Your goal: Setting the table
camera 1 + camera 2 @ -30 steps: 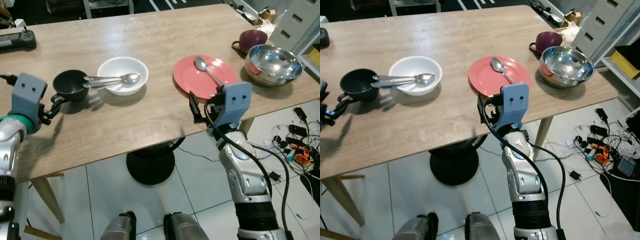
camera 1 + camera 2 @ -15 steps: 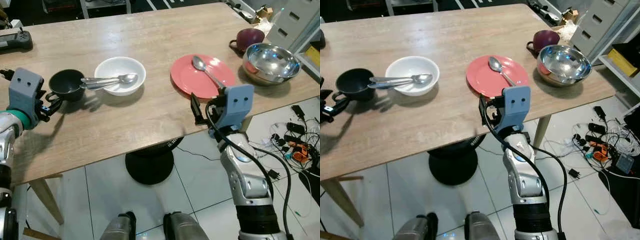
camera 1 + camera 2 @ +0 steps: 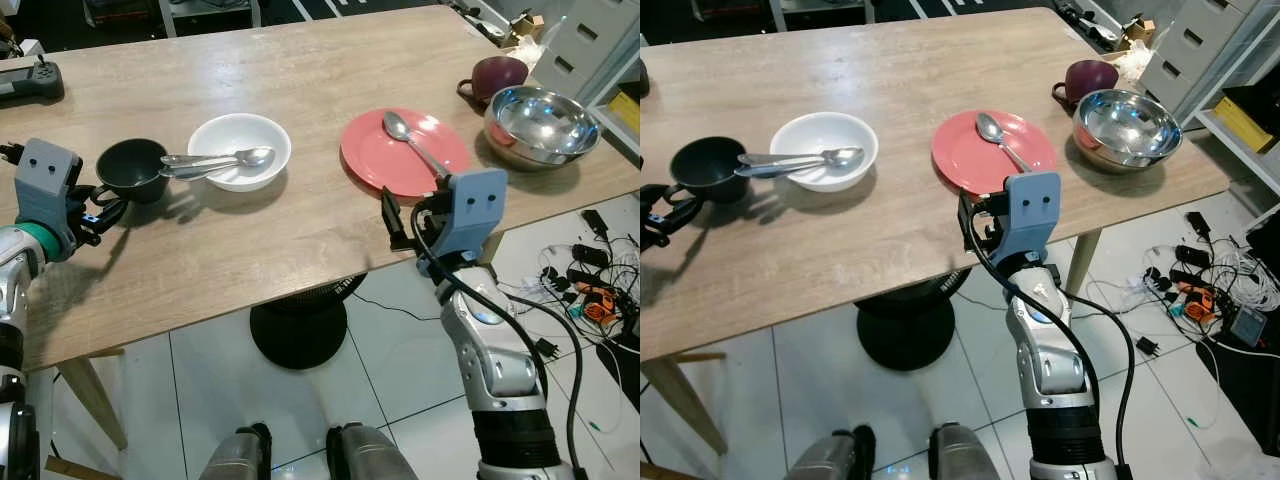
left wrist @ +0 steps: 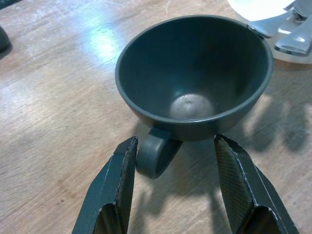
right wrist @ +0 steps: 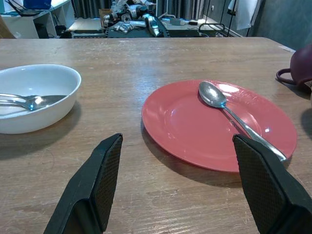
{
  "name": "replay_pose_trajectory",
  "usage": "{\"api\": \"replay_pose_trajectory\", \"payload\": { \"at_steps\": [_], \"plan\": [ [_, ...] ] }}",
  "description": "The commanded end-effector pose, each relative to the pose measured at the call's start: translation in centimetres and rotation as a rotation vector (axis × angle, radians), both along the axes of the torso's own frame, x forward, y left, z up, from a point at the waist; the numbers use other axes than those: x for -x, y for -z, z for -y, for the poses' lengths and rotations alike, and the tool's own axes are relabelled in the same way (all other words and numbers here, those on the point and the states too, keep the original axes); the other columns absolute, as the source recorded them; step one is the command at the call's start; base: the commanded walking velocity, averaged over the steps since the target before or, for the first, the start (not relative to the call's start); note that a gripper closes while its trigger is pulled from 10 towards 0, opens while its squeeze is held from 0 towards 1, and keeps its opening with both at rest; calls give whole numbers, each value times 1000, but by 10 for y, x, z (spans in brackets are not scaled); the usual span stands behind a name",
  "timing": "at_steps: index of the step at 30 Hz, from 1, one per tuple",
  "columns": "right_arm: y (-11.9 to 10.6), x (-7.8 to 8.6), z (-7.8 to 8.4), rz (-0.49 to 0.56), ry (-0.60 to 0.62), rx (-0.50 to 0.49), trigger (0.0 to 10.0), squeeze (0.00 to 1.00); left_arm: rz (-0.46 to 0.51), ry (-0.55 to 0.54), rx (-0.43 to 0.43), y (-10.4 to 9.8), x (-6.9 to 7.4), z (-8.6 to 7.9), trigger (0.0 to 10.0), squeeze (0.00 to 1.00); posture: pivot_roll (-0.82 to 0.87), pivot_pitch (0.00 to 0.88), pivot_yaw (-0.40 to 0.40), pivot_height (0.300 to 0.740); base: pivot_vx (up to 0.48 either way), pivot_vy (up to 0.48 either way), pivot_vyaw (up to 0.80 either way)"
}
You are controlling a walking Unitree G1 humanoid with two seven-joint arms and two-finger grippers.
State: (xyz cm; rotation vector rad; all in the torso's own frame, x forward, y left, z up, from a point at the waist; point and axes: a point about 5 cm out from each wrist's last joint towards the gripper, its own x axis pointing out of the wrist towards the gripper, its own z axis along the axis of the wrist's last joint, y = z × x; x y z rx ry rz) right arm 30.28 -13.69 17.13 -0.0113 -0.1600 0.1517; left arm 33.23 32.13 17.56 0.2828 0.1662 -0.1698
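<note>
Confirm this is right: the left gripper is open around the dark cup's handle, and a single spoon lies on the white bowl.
Not quite. The left gripper is open around the dark cup's handle, as the left wrist view shows. But the single spoon lies on the red plate. The left eye view shows two spoons resting across the white bowl, their handles over the cup.

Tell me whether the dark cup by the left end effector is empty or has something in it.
Empty. The left wrist view looks straight into the dark cup and its bare bottom shows.

The left gripper (image 3: 103,212) sits at the dark cup's (image 3: 137,169) handle beside the white bowl (image 3: 240,150).
</note>
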Motion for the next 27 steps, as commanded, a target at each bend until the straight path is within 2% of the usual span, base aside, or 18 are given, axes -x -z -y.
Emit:
{"api": "replay_pose_trajectory", "payload": {
  "at_steps": [1,15,16,18,19,24,27],
  "plan": [
    [0,0,1,-5,6,-4,10000,0,2,-19,12,1,1,-4,0,0,-138,84,6,740,0,0,0],
    [0,-2,1,-2,6,-6,10000,0,24,10,22,2,0,3,0,0,-137,75,6,740,0,0,0],
    [0,-2,1,-1,6,-7,10000,0,26,25,21,2,0,7,4941,0,-136,73,7,740,0,0,0],
    [0,-2,1,-1,6,-7,10000,0,26,25,21,2,0,7,4941,0,-136,73,7,740,0,0,0],
    [-1,-2,0,0,7,-7,10000,0,26,29,25,4,-1,11,10000,0,-137,71,8,740,0,0,0],
    [-1,-2,0,2,8,-8,10000,0,24,26,38,6,-1,14,10000,0,-137,70,10,740,0,0,0],
    [-1,-2,1,3,12,-9,10000,0,30,-26,35,9,-3,14,10000,0,-140,69,14,740,0,0,0]
  ]
}}
